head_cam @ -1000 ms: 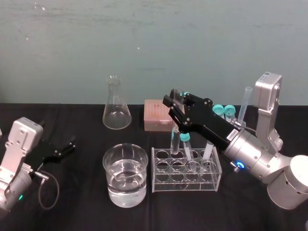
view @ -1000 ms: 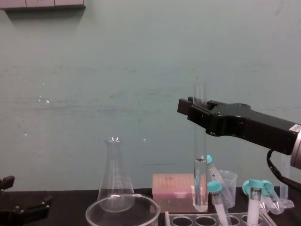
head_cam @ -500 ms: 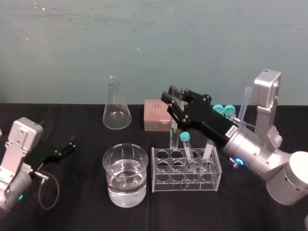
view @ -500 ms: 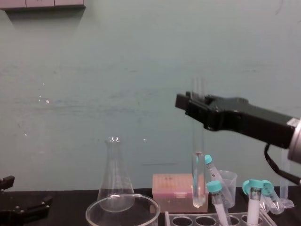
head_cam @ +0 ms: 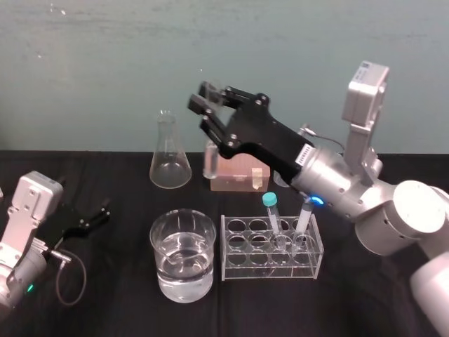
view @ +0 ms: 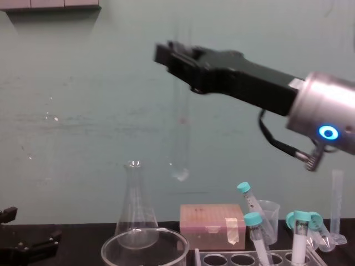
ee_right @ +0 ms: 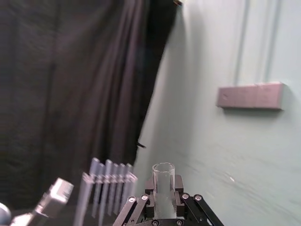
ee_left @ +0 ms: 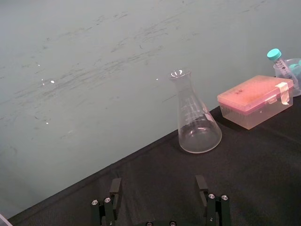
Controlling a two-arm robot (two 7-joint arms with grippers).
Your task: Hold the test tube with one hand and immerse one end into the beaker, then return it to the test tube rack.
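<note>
test tube (view: 181,155): clear, upright, clamped by right gripper (view: 169,55), chest view upper centre | beaker (head_cam: 160,242): part-filled, clear liquid, head view lower centre-left | test tube rack (head_cam: 270,272): just right of beaker

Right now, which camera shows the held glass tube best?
Chest view: the test tube hangs full-length from the right gripper. Head view shows its lower part by the pink box; right wrist view, its open mouth.

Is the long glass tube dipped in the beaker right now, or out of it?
Out. The right pincer holds the tube upright in the air, its round bottom clear of the beaker.
</note>
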